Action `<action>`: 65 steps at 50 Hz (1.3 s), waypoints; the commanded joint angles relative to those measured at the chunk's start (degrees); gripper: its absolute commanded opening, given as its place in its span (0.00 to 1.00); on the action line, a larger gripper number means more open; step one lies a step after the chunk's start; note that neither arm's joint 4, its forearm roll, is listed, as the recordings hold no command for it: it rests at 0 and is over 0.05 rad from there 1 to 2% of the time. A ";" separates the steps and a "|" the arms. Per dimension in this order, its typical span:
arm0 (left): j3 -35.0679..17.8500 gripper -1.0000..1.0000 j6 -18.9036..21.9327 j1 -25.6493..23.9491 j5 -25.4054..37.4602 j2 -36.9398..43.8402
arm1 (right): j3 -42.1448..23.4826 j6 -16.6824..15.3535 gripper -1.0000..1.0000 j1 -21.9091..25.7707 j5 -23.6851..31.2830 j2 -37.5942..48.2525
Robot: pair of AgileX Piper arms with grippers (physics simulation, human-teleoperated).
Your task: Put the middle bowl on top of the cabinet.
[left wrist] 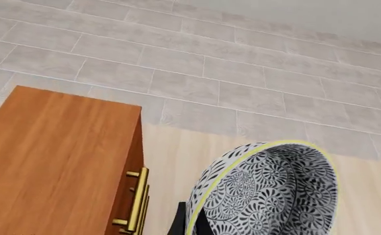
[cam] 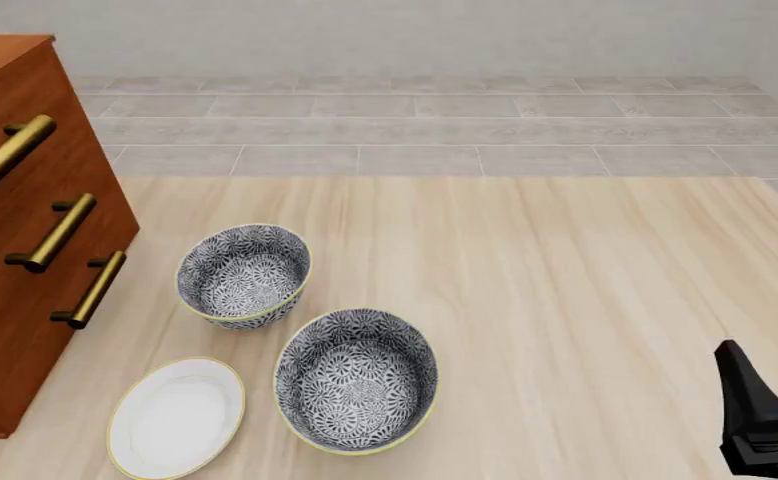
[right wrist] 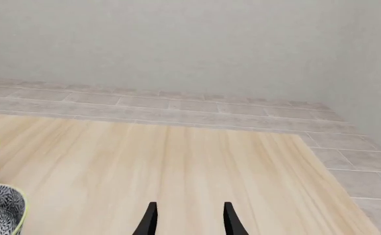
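The middle bowl point(left wrist: 269, 191), dark grey and white floral with a pale yellow rim, hangs tilted on its side in the left wrist view. My left gripper point(left wrist: 192, 221) is shut on its rim; both black fingers show. The bowl is held high, off to the handle side of the reddish-brown cabinet point(left wrist: 53, 161), whose top is bare. Neither this bowl nor the left gripper appears in the front view, where the cabinet point(cam: 29, 210) stands at the far left. My right gripper point(right wrist: 189, 223) is open and empty, low at the near right point(cam: 756, 420).
Two more patterned bowls point(cam: 244, 273) point(cam: 356, 378) sit on the wooden table point(cam: 576, 300) in front of the cabinet. A flat white plate point(cam: 176, 417) lies at the near left. Brass bar handles point(cam: 56, 232) stick out from the cabinet front.
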 commanded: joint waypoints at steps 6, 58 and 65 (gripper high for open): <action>-3.26 0.00 -2.13 4.42 -0.01 2.86 | 0.00 -0.12 1.00 0.01 -0.01 0.00; -5.58 0.00 -7.63 14.44 -0.02 8.00 | 0.00 -0.84 1.00 -0.07 0.13 0.00; -5.88 0.00 -7.34 16.03 -0.06 9.34 | 0.00 -0.88 1.00 -0.09 0.14 0.00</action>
